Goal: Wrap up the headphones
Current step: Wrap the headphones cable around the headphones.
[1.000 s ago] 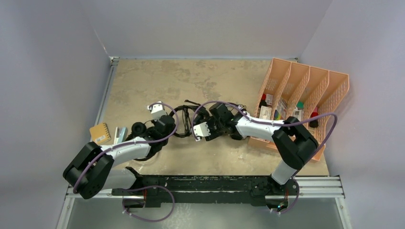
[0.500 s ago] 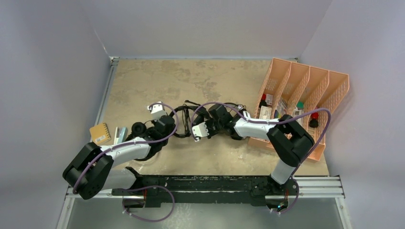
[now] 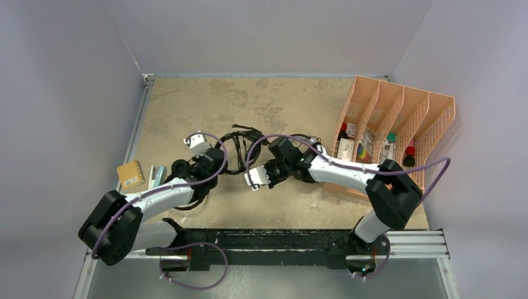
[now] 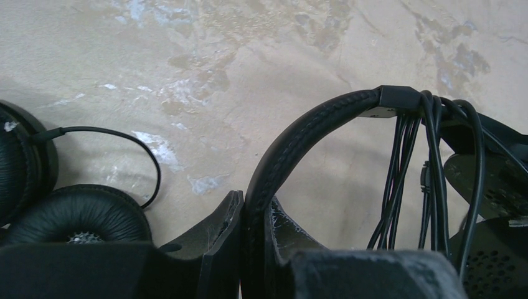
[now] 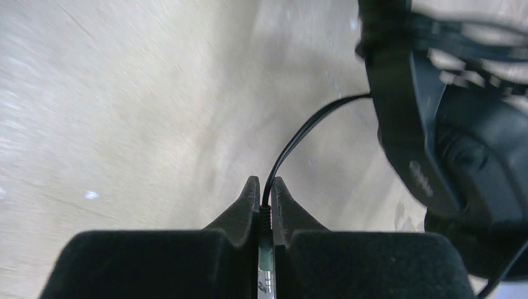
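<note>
A black pair of headphones (image 3: 240,143) sits mid-table with its thin black cable (image 4: 429,156) looped several times round one end of the headband (image 4: 299,137). My left gripper (image 4: 254,205) is shut on that padded headband. My right gripper (image 5: 266,187) is shut on the cable's plug end (image 5: 266,215), and the free cable (image 5: 299,134) runs from it up to the ear cup (image 5: 461,156). In the top view the left gripper (image 3: 219,161) is left of the headphones and the right gripper (image 3: 264,171) is just right of them. A small black round-padded pair (image 4: 75,215) lies to the left.
An orange file rack (image 3: 392,134) holding small items stands at the right edge. A brown card-like block (image 3: 131,174) and a pale clip-like thing (image 3: 155,175) lie at the left edge, near the small headphones (image 3: 180,167).
My right gripper has closed on the cable's plug end and shifted slightly left and nearer. The left gripper has carried the headband slightly left and farther back.
</note>
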### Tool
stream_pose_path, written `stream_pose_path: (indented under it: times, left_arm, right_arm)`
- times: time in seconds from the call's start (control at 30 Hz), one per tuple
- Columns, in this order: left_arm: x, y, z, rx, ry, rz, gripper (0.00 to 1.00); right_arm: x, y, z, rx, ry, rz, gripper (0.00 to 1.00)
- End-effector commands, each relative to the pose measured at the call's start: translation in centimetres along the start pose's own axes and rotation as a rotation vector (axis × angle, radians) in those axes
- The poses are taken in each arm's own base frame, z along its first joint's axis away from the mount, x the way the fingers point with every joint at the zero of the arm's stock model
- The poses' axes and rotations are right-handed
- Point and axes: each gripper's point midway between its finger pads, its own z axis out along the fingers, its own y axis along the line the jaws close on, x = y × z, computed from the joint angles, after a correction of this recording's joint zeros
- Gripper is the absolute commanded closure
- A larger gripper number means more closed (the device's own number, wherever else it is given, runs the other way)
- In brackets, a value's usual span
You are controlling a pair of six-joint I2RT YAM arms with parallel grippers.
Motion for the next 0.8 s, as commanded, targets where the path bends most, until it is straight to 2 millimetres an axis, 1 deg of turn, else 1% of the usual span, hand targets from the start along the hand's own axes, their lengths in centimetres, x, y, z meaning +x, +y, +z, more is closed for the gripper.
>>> stream_pose_path:
  times: [0.0, 0.03, 0.13, 0.2, 0.3, 0.37, 0.43, 0.5, 0.53, 0.6, 0.67, 0.73, 0.77]
  left_arm:
    - [-3.5, -4.9, -0.1, 0.136, -0.062, -0.143, 1.0]
    - [-3.2, -5.4, -0.1, 0.159, -0.044, -0.147, 1.0]
    - [-2.9, -6.0, -0.3, 0.183, -0.018, -0.177, 1.0]
    - [-3.2, -6.1, -0.6, 0.192, -0.017, -0.197, 1.0]
    - [-4.0, -6.9, -1.2, 0.22, -0.018, -0.208, 1.0]
    - [-4.2, -6.7, -1.1, 0.205, -0.029, -0.192, 1.0]
    - [-4.1, -6.0, -0.5, 0.168, -0.045, -0.175, 1.0]
    - [-4.0, -5.8, -0.1, 0.158, -0.056, -0.143, 1.0]
    - [-3.6, -5.7, 0.2, 0.155, -0.056, -0.125, 1.0]
    - [-2.9, -5.3, 0.8, 0.142, -0.055, -0.085, 1.0]
    - [-2.1, -4.9, 1.3, 0.135, -0.051, -0.052, 1.0]
    - [-1.3, -4.3, 1.5, 0.133, -0.049, -0.033, 1.0]
    - [-0.9, -3.8, 1.6, 0.127, -0.047, -0.028, 1.0]
  right_arm:
    - [-5.0, 1.6, -1.4, -0.098, -0.152, 0.108, 1.0]
    - [-5.7, 1.4, -1.4, -0.094, -0.178, 0.148, 1.0]
    - [-6.4, 1.2, -1.1, -0.083, -0.208, 0.259, 1.0]
    - [-6.8, 1.1, -0.7, -0.081, -0.23, 0.324, 1.0]
    - [-7.3, 1.6, -0.3, -0.108, -0.252, 0.394, 1.0]
    - [-8.0, 2.1, -0.3, -0.137, -0.288, 0.438, 1.0]
    - [-9.2, 2.8, -0.5, -0.189, -0.342, 0.488, 1.0]
    - [-10.2, 3.7, -0.8, -0.24, -0.387, 0.564, 1.0]
    - [-10.8, 4.1, -1.0, -0.266, -0.413, 0.619, 1.0]
    - [-12.2, 4.3, -1.6, -0.31, -0.465, 0.706, 1.0]
    - [-13.5, 4.5, -2.1, -0.37, -0.509, 0.833, 1.0]
    - [-14.1, 4.2, -2.1, -0.404, -0.517, 0.977, 1.0]
    - [-14.3, 3.5, -1.9, -0.402, -0.538, 1.037, 1.0]
